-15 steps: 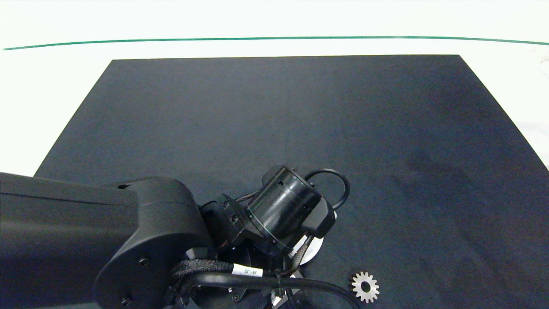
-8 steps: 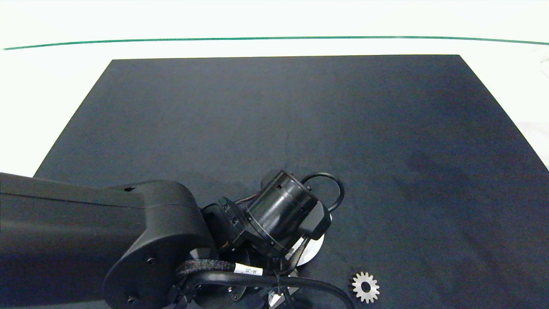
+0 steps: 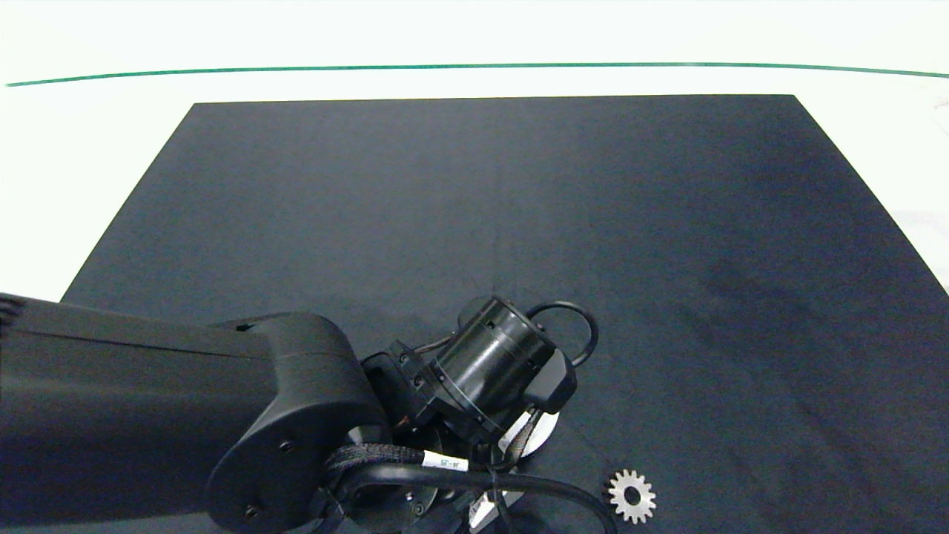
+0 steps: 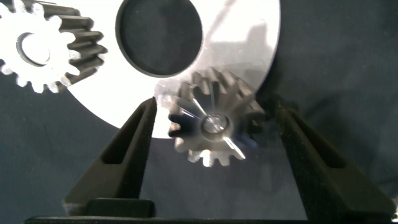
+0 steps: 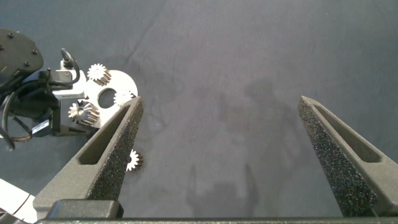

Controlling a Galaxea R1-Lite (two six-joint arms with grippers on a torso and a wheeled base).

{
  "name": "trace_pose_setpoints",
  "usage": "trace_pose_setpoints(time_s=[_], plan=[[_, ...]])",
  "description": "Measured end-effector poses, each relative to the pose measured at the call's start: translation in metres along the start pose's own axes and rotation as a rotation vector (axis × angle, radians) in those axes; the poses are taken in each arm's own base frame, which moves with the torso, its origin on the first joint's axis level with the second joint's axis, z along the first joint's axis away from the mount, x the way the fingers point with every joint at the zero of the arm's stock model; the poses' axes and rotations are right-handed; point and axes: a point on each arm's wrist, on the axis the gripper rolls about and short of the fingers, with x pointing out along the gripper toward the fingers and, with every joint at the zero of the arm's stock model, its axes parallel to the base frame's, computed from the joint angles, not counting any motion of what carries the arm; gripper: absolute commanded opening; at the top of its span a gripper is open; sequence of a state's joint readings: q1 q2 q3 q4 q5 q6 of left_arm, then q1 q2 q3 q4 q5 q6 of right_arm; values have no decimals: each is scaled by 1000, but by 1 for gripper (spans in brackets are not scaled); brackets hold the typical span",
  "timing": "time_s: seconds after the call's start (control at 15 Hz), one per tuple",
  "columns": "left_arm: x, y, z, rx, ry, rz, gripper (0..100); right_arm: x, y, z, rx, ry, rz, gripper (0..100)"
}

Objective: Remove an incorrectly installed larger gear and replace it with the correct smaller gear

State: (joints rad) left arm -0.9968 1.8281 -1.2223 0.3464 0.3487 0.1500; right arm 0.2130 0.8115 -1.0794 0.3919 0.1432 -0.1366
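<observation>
Between the open left pincer (image 4: pixel 214 134) fingers sits the larger gear (image 4: pixel 214 118).

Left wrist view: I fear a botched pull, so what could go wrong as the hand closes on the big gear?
The left hand, open, straddles the larger gear; fingers closing on pointed teeth may slip. The gear sits at the silver plate's edge, so lifting could drag the plate and jostle the neighbouring gear. The right hand hangs open over the mat.

You find just one marking: a small white label (image 3: pixel 445 463) wrapped on the black cable (image 3: pixel 519 486) at the left arm's wrist, and its dark print is too small to read.
</observation>
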Motion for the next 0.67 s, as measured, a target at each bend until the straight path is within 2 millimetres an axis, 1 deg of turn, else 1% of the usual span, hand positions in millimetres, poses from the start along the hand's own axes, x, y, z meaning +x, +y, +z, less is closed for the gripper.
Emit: trace_pose_setpoints(time_s=[0.27,0.67], plan=[[3,4,1,-9,3,6,62,1,0,-1,0,6,1,100],[4,2,0,-8,9,5,50,1,0,-2,0,6,1,100]])
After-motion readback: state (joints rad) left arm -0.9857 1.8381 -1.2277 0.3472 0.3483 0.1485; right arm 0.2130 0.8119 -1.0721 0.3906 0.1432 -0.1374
